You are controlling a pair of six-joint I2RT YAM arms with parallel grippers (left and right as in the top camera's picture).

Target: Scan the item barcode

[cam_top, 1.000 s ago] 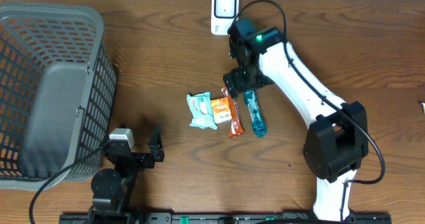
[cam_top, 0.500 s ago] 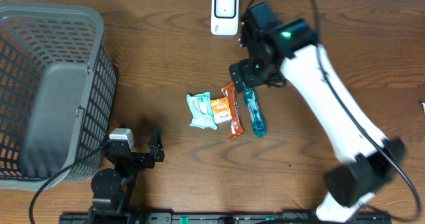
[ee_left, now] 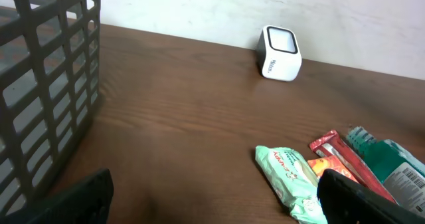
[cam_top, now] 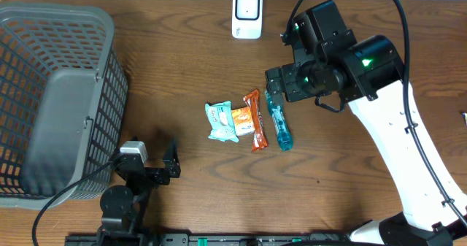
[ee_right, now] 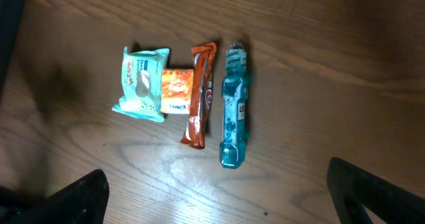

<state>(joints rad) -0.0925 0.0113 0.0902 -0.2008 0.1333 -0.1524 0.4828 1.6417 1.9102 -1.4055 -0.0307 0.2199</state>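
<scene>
Four small items lie in a row mid-table: a mint-green packet [cam_top: 221, 121], a small orange packet [cam_top: 241, 122], a red-orange bar [cam_top: 255, 120] and a teal blister pack [cam_top: 279, 123]. The right wrist view looks down on the green packet [ee_right: 140, 83], the bar [ee_right: 200, 94] and the teal pack [ee_right: 234, 106]. A white scanner [cam_top: 247, 14] stands at the far edge. My right gripper [cam_top: 282, 85] hovers open, high above the row's far right end, holding nothing. My left gripper [cam_top: 154, 160] rests open near the front edge, left of the items, empty; its view shows the scanner [ee_left: 279, 53] and the green packet [ee_left: 291, 182].
A large grey mesh basket [cam_top: 51, 93] fills the table's left side, and its wall [ee_left: 46, 84] stands close on the left in the left wrist view. The right arm's white links run down the right side of the table.
The right arm has swung right and lifted, carrying its open gripper from over the bar's far end to above and right of the row. The items and left arm have not moved.
</scene>
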